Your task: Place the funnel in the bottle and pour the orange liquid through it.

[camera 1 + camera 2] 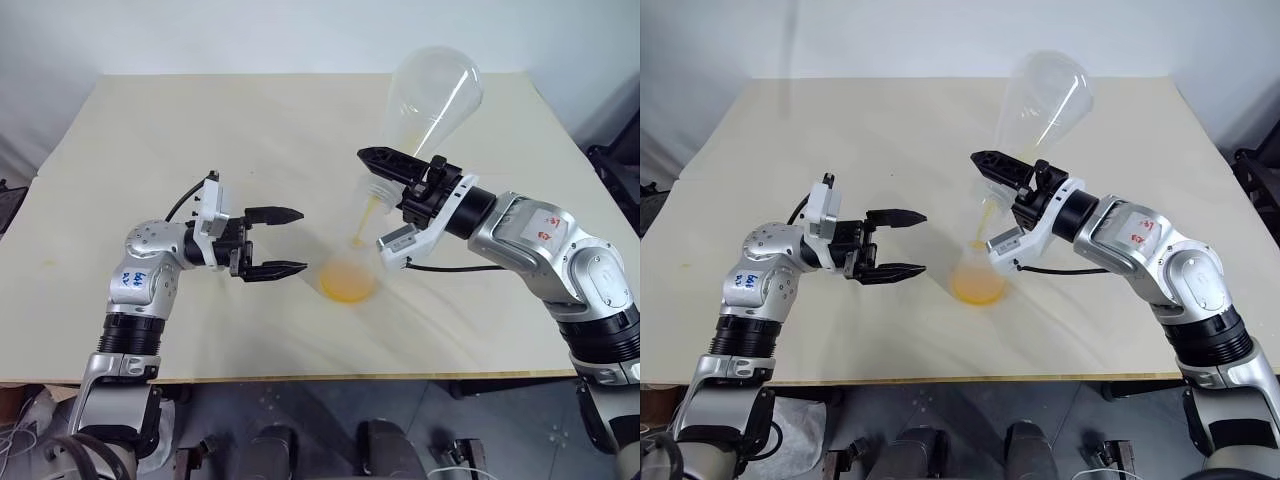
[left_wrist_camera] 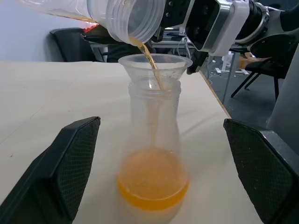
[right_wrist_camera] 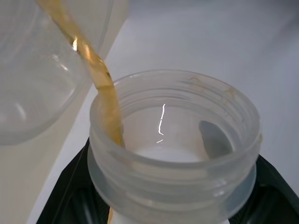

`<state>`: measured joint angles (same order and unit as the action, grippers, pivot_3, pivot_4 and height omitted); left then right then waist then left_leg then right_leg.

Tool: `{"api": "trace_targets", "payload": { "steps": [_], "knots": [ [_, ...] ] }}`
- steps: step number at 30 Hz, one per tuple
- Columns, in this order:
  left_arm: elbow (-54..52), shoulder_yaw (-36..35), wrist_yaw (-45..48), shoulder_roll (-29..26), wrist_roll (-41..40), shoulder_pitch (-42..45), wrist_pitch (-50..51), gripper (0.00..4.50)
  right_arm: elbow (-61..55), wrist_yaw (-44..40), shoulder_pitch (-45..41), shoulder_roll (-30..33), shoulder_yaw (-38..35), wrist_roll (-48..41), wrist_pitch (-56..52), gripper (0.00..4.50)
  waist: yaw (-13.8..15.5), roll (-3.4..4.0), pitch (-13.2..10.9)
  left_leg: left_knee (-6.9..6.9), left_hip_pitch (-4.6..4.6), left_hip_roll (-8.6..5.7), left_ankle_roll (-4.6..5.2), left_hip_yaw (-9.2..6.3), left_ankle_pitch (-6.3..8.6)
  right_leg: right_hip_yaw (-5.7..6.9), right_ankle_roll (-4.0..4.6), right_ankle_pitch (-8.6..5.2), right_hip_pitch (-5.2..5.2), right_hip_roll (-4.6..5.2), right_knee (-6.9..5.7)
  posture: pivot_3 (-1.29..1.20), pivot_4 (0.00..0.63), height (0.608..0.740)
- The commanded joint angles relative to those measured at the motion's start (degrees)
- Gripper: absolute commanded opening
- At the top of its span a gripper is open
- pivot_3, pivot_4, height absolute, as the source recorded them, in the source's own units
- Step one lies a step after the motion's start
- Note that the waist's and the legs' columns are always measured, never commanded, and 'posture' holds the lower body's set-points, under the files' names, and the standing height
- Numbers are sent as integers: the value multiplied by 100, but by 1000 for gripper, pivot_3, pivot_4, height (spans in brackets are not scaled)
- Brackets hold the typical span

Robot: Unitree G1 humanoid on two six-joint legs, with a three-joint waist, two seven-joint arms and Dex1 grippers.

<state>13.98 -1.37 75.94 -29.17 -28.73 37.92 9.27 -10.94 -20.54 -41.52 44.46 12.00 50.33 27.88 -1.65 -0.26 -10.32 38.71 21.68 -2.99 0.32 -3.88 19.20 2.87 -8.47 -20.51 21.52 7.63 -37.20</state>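
The pale wooden worktop point(image 1: 200, 130) is sitting before a plain white wall, with dark chairs point(image 2: 70, 44) beyond its right edge. The right claw point(image 1: 385, 165) is pinching the neck of a clear flask point(image 1: 435, 90), tilted mouth-down. The orange liquid point(image 2: 149, 58) is streaming from it into the funnel point(image 2: 156, 63), seated in the bottle point(image 2: 152, 140) just below that claw. The left claw point(image 1: 285, 242) is standing spread, empty, just beside the bottle.

Head pair above table point(image 1: 200, 130), wrists close
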Motion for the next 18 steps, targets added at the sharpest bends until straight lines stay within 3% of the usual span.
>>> {"api": "trace_targets", "payload": {
  "steps": [1,18],
  "knots": [
    [-79,-47,40,-11,-13,132,-63,4500,-77,145,-122,76,-191,-10,37,2481,0,0,0,0,0,0,0,0,0,0,0,0,0,0,0,0,150,740],
    [-87,-36,27,-20,-1,124,-52,4500,114,479,-264,142,-171,186,272,2481,-2,0,0,1,0,0,0,0,0,-1,0,0,1,0,-4,0,150,740]
  ]
}}
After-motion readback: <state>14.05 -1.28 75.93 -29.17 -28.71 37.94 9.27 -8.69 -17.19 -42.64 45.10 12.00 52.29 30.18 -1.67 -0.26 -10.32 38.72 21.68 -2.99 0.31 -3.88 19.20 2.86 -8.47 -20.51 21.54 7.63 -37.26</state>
